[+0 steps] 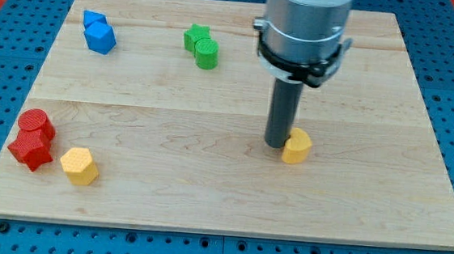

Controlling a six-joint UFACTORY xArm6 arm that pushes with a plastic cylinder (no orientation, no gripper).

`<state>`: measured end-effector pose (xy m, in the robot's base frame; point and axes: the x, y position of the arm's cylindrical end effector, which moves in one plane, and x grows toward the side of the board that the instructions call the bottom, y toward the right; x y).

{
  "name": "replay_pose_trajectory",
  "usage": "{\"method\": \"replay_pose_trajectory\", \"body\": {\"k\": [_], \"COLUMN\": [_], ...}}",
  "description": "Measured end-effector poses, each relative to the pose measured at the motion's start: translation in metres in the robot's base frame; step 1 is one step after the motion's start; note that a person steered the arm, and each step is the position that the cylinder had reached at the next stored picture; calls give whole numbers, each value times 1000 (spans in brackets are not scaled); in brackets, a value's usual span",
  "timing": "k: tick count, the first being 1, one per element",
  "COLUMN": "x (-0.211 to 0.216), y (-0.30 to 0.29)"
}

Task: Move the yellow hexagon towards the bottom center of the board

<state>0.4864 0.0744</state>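
Observation:
A yellow hexagon (79, 166) lies near the board's bottom left corner, just right of the red blocks. A second yellow block (296, 146), its shape unclear, lies right of the board's centre. My tip (277, 145) stands on the board against the left side of that second yellow block, touching or almost touching it. The tip is far to the right of the yellow hexagon. The arm's grey cylinder (304, 27) hangs above the rod and hides part of the board's top edge.
Two blue blocks (100, 33) sit together at the top left. A green star (196, 35) and a green rounded block (207, 54) sit at top centre. A red cylinder (36, 122) and a red star (30, 150) sit at the left edge. The wooden board (205, 198) lies on a blue pegboard.

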Motion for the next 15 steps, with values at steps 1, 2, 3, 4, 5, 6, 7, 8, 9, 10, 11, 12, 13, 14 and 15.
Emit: {"method": "replay_pose_trajectory", "body": {"k": [1,2,3,4,5,6,7,8,9,10,11,12,13,14,15], "x": [0,33,81,103,125,132,120,103,85,57,45,40,35,22,-2], "y": [29,4,-16,-85,-166,-222,-268,-302,-270,-250,-250,-250,-243,-207,-205]}}
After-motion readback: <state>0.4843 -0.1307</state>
